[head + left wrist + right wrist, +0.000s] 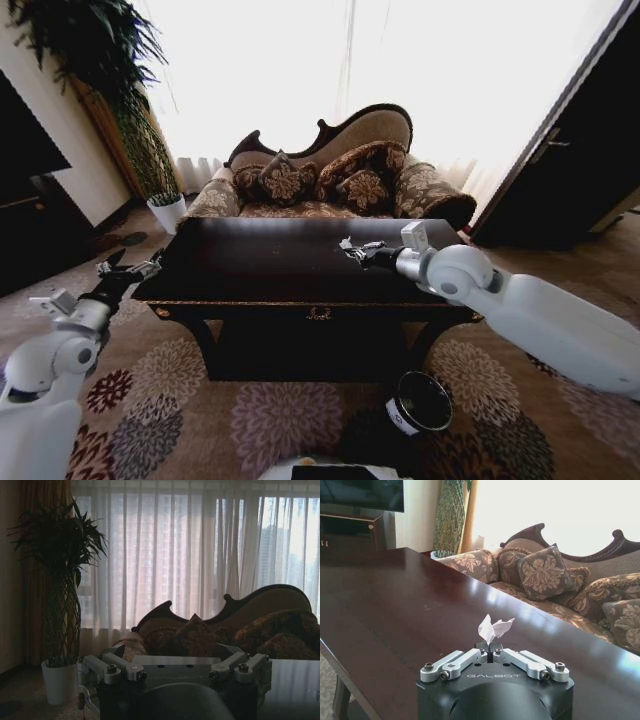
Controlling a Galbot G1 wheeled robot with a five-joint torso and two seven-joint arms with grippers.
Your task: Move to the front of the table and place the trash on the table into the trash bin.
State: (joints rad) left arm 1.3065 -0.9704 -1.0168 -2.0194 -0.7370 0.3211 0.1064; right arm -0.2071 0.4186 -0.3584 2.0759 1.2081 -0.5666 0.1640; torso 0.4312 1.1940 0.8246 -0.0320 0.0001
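While the right pincer [492, 652] hangs over the dark surface [250, 265] with its fingers pressed together on a white paper ball [493, 628], the left pincer [128, 270] waits spread beside the surface's left edge. On the carpet in front stands the trash bin [420, 402].

Near-black glossy table [250, 262], white crumpled paper ball [494, 628], dark bin [420, 402] with white label, brown floral sofa [330, 170].

White crumpled paper ball [493, 628] pinched above the glossy dark table [395, 605].
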